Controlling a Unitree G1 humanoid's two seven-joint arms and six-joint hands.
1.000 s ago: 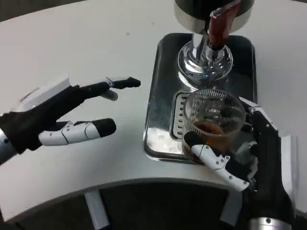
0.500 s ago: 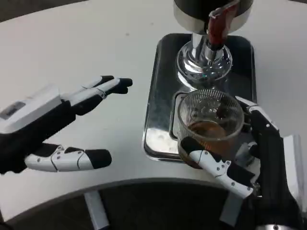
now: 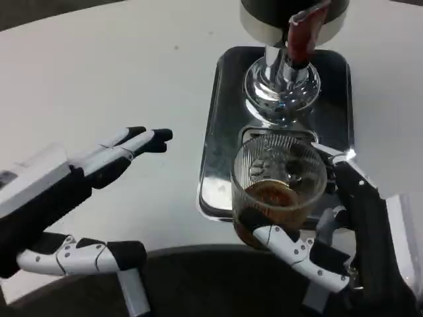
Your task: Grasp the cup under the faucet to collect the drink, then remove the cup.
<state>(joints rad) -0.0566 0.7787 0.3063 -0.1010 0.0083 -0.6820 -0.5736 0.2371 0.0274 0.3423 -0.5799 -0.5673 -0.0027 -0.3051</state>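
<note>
Removal is under way: the right hand (image 3: 344, 244) grips the ribbed clear glass cup (image 3: 277, 188) of brown drink over the steel tray's (image 3: 218, 119) near edge; the left hand (image 3: 63, 211) hangs spread. Next: set it down level.

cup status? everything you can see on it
The cup is a clear, ribbed tumbler, glass or plastic by its look, upright, with brown drink in its lower part. The right hand grips it, fingers wrapped round its base. It is held in the air over the near edge of the metal drip tray, in front of the faucet.
</note>
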